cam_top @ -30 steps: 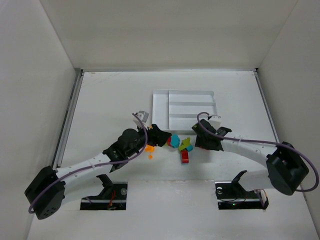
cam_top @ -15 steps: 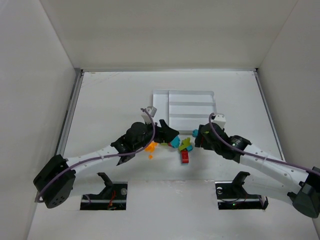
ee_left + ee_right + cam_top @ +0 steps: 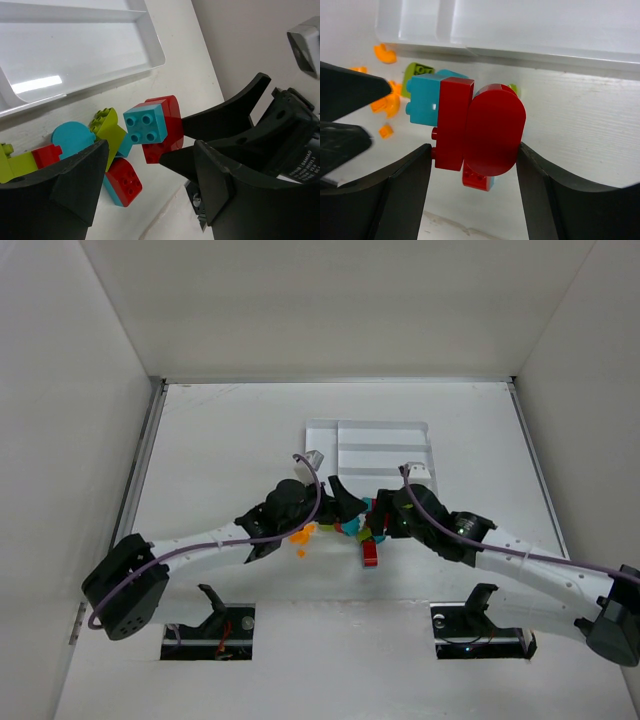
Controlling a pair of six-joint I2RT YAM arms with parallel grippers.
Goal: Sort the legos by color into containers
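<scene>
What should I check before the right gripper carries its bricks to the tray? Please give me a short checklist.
1. Grip of the right gripper: ok, the red bricks are clamped in it.
2. Only one colour in the grip: not ok, a teal brick is stuck on the red bricks.
3. State of the left gripper: ok, open and holding nothing.
4. Gap between the two grippers: cannot tell, they are very close together.
5. State of the tray: ok, no brick shows in its sections.

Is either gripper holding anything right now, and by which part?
The right gripper clamps a joined red and teal brick stack across its red part; the left gripper is open and empty.
</scene>
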